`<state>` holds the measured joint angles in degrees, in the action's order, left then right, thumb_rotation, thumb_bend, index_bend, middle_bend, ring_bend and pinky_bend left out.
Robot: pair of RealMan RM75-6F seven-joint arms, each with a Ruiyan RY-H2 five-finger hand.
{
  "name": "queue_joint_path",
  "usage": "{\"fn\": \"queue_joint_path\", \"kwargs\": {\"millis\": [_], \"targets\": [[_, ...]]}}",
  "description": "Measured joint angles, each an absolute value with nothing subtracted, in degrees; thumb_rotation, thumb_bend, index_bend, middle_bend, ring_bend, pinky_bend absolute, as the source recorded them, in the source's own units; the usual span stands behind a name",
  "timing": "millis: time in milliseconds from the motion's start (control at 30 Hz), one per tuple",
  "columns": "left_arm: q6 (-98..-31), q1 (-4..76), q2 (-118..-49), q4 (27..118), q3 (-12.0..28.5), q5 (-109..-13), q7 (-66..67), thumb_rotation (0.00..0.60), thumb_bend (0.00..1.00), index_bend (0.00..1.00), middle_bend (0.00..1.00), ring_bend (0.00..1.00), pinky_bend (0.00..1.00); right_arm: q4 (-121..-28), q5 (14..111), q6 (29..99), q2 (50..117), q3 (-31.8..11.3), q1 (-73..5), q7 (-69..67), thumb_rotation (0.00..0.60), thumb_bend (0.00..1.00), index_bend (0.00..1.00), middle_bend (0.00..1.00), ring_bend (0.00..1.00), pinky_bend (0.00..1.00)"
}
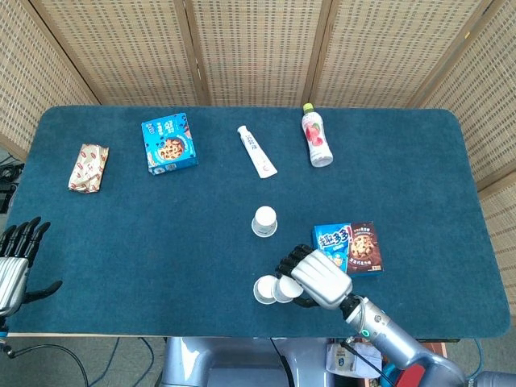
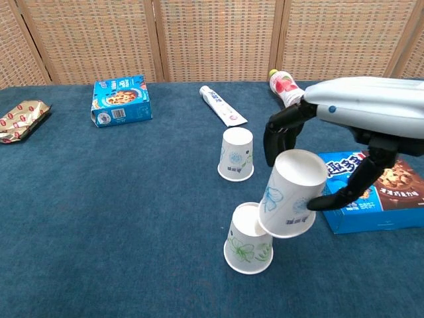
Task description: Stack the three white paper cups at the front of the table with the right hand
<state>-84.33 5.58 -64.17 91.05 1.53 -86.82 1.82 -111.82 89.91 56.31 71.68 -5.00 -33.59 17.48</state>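
- My right hand [image 2: 344, 126] grips the held cup [image 2: 290, 193] from the side: dark fingers [image 2: 281, 129] curl over its far wall and the thumb presses its near wall.
- The held cup is upside down and tilted, its open rim low and to the left, overlapping the top of the front cup [image 2: 249, 240]. I cannot tell whether the two touch.
- In the head view my right hand [image 1: 318, 278] sits just right of the front cup [image 1: 266, 289], with the held cup [image 1: 284, 289] between them.
- The front cup stands upside down near the table's front edge; green leaf print shows on its wall. The held cup carries a blue print.
- The rear cup [image 2: 236, 154] stands upside down, apart from the other two and further back.
- My left hand [image 1: 16, 262] rests at the table's left front corner, fingers spread, holding nothing.
- The blue and brown biscuit box [image 2: 371, 192] lies flat just right of my right hand; large white characters and a biscuit picture show, but I cannot read them.
- Along the back: a gold and red snack packet [image 2: 21, 120], a blue cookie box [image 2: 120, 100], a white tube [image 2: 222, 106] and a pink-labelled bottle [image 2: 289, 93] on its side. Their print is too small to read.
- All items but the held cup rest on the dark blue table cloth [image 1: 161, 234].
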Motion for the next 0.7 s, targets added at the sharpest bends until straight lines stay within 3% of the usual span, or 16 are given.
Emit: {"fn": "queue_joint_path", "kwargs": {"millis": [700], "targets": [[-83.99, 5.73, -63.76, 90.85, 1.55, -86.6, 0.73, 0.6, 0.13, 0.0, 0.0, 0.0, 0.0, -112.73, 75.67, 54.92, 79.39, -7.32, -38.1, 32.07, 0.6, 0.37, 0.47, 0.5, 0.41, 0.34]]}}
